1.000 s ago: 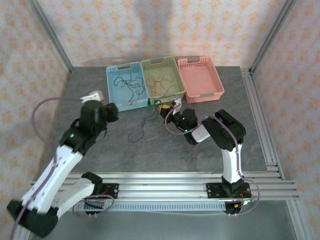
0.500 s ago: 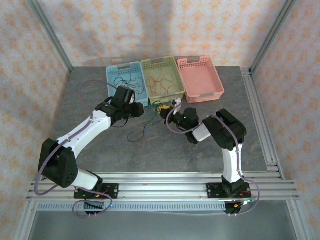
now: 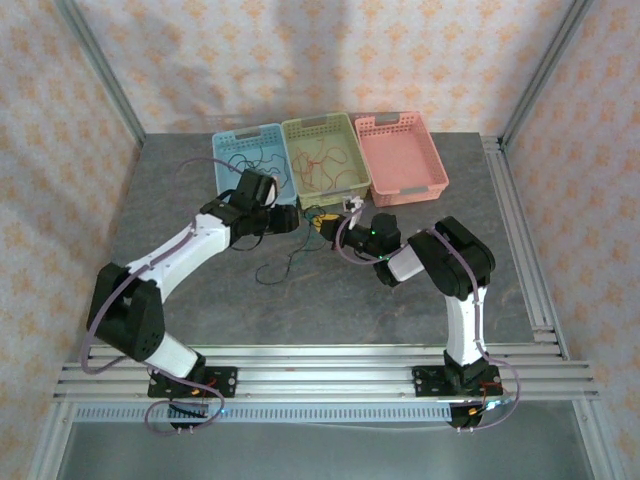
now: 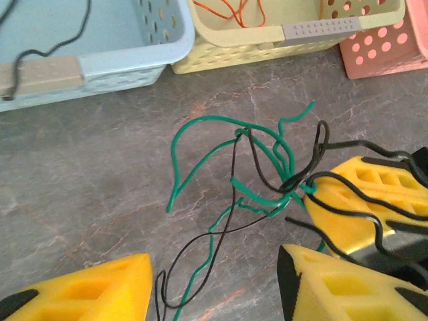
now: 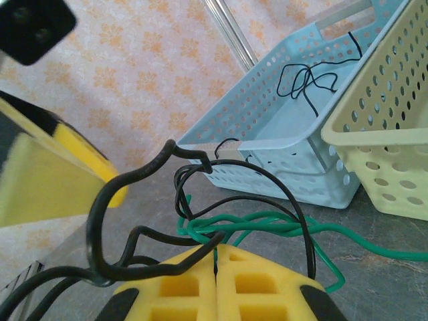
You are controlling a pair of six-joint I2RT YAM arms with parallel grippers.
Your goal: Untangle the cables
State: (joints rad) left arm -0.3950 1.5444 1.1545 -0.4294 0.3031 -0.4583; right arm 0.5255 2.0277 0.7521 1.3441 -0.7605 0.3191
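The cables [image 3: 298,238], thin green and black wires, lie knotted on the grey table just in front of the baskets. One black strand [image 3: 273,270] trails toward me. My right gripper [image 5: 216,257] is shut on the cables, with a green strand [image 5: 267,227] pinched in the seam between its yellow fingers and black loops [image 5: 234,175] arching over them. My left gripper [image 4: 214,294] hangs open over the same tangle. Green wire [image 4: 200,144] and black wire [image 4: 227,200] run on the table between its spread fingers [image 4: 87,291]. From above, the left gripper [image 3: 290,218] and the right gripper [image 3: 325,222] nearly meet.
Three baskets stand in a row at the back: a blue basket [image 3: 218,165] with black wires, a yellow-green basket [image 3: 320,122] with red-orange wires, and a pink basket [image 3: 400,118]. Metal frame posts and patterned walls close in the table.
My left arm has swung in from the left side of the table to the tangle beside the right gripper, and its jaws have spread apart. The right arm has stayed put, still shut.
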